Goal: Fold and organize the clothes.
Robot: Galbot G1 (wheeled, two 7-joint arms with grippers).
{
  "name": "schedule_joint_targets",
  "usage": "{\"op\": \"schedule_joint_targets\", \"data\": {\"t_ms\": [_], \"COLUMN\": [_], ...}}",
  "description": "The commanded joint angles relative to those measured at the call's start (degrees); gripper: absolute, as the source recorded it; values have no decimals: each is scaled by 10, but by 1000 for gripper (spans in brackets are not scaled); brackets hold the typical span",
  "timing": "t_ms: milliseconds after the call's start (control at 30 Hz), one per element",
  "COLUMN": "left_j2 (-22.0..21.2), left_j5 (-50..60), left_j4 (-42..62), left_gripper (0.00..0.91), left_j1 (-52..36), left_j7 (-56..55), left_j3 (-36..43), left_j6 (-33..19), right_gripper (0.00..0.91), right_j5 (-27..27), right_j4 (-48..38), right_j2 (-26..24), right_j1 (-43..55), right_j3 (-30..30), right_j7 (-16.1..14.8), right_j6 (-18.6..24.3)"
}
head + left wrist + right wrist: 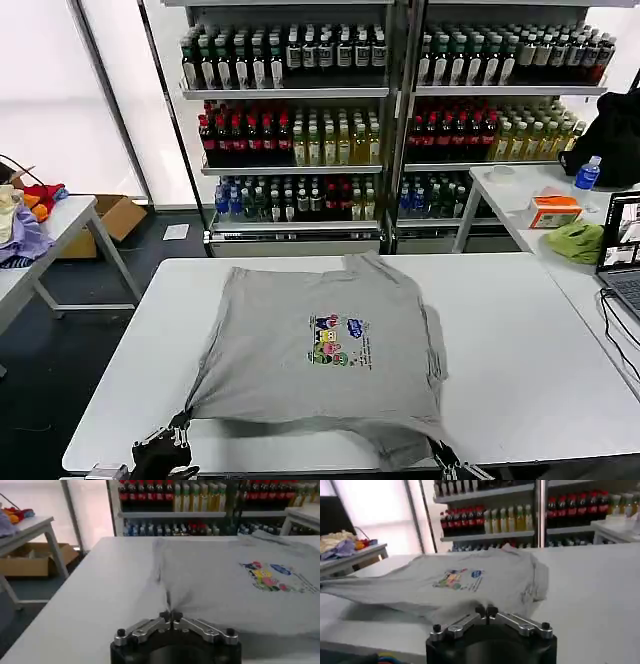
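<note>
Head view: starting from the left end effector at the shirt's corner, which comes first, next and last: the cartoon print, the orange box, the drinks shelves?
1. The cartoon print, mid-shirt on the grey shirt, nearest the left end effector.
2. The orange box, on the side table at right.
3. The drinks shelves, at the back.

Matt grey cloth shirt (320,345) lies on a smooth white table (520,350); metal fingers (150,626).

Drink shelves and side tables around us

We see bottle-stocked shelves (385,110) far behind the white table (560,340); a cardboard box (118,215) far left; an orange box (553,210), lime-green cloth (577,241) and laptop (623,250) right.
</note>
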Motion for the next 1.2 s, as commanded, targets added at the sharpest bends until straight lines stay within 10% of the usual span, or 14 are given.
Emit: {"op": "schedule_joint_targets", "data": {"t_ms": [33,1033,1100,1133,1167,1200], "left_j2": [6,141,136,131,129,125], "left_j5": [18,-69,-57,-47,-42,-34], "left_j4": [9,273,306,331,341,363], "left_gripper": [30,30,111,353,564,907], "left_j1": [-76,-370,-392,-399,-406,-414], "left_j7": [8,55,62,63,66,72], "left_j3": [0,103,117,122,125,131], "left_j6": [8,-32,-43,-48,-54,-57], "right_gripper": [0,0,0,0,81,887], "right_j5": [25,13,-11,-23,-34,-51], "right_j4": [-22,-208,-223,-229,-232,-241], "right_j2": [-4,-20,-16,-15,-13,-9], "right_j1": [78,438,445,446,447,448], "right_j3": [4,-96,-110,-117,-122,-133], "right_j7": [-4,31,27,24,23,24], "right_j6": [28,-113,-127,-132,-136,-141]}}
